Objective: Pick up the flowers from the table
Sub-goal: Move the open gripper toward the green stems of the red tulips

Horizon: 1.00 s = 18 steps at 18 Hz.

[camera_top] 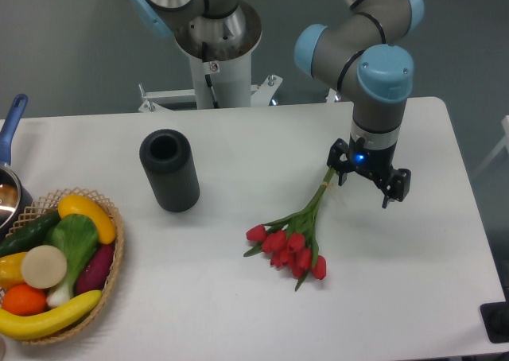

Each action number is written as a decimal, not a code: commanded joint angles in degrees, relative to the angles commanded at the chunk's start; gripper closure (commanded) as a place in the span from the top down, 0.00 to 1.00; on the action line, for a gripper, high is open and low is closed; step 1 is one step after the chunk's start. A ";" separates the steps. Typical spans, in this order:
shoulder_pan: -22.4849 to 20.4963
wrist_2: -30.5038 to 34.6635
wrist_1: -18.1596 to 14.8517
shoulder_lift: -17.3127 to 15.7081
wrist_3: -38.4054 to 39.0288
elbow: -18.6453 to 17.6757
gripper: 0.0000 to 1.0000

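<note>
A bunch of red tulips (292, 246) lies on the white table (238, 313), buds toward the front, thin green stems (320, 199) running up and right. My gripper (367, 188) hangs just right of the stem ends, above the table. Its two fingers are spread apart and hold nothing. The stem tips end next to the left finger (340, 175); I cannot tell whether they touch.
A dark grey cylinder vase (169, 170) stands left of centre. A wicker basket (111, 277) with toy fruit and vegetables sits at the front left. A pot with a blue handle (9, 130) is at the left edge. The robot base (213, 51) is behind.
</note>
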<state>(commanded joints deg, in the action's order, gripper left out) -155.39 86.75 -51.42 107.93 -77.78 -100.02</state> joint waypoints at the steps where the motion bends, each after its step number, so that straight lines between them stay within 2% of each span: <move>1: 0.17 0.00 0.00 -0.09 0.00 -0.09 1.00; 6: 0.26 -2.10 0.09 -0.70 0.44 -1.14 1.00; 10: -0.70 -5.35 0.52 -0.62 0.61 -3.94 1.00; 14: 0.00 -4.92 5.00 -0.71 0.79 -6.77 1.00; 18: 0.52 -4.83 4.13 -0.44 1.05 -7.56 1.00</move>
<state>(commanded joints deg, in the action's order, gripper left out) -154.87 81.91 -47.28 107.49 -76.73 -107.58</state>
